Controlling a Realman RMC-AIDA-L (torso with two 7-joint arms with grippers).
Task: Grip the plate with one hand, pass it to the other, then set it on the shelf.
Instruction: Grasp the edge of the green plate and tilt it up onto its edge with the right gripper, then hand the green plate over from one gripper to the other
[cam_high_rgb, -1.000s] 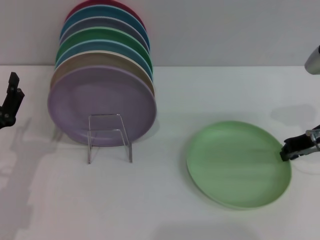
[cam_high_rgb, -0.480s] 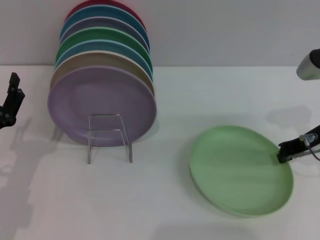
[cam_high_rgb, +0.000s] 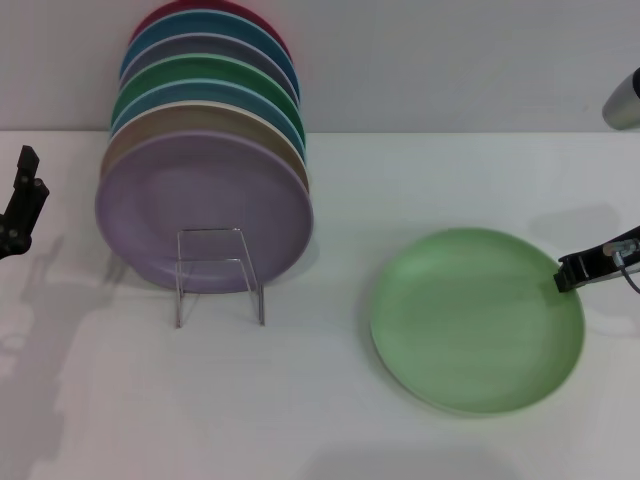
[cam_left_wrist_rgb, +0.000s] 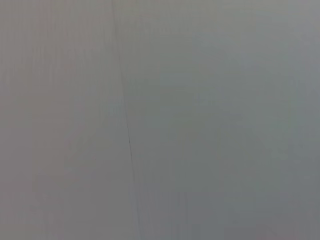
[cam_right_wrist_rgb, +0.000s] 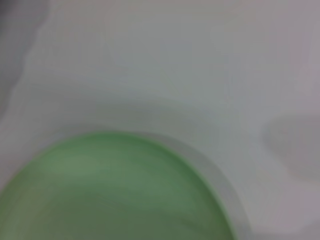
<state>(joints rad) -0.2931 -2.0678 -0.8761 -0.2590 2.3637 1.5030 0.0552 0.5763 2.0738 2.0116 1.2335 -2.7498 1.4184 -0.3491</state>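
Head view shows the slim black right gripper (cam_high_rgb: 572, 272) reaching in from the right edge of the counter, a grey cable trailing behind it, its thin fingers clamped on the right rim of the round, matte, light mint-green plate (cam_high_rgb: 476, 318). That plate lies right of centre on the white counter (cam_high_rgb: 330, 400), nearer the right edge than the left, with a soft shadow along its left side; whether it is lifted clear of the surface or resting on it cannot be told. Part of a thick silver arm segment (cam_high_rgb: 623, 98) shows at the right edge, near the back of the counter.

At the left edge the black left gripper (cam_high_rgb: 22, 203) is held roughly level, well apart from everything; whether its fingers are parted or together cannot be told.

Near the back left corner a thin wire rack (cam_high_rgb: 219, 272) holds a row of plates standing on edge: a lilac plate (cam_high_rgb: 200, 215) in front, then tan, blue, darker green, grey-blue, blue and red ones behind it. A plain pale wall (cam_high_rgb: 450, 60) rises behind the counter.

Right wrist view gives the plate's (cam_right_wrist_rgb: 110, 190) rim over bare counter. Left wrist view shows only a flat grey surface
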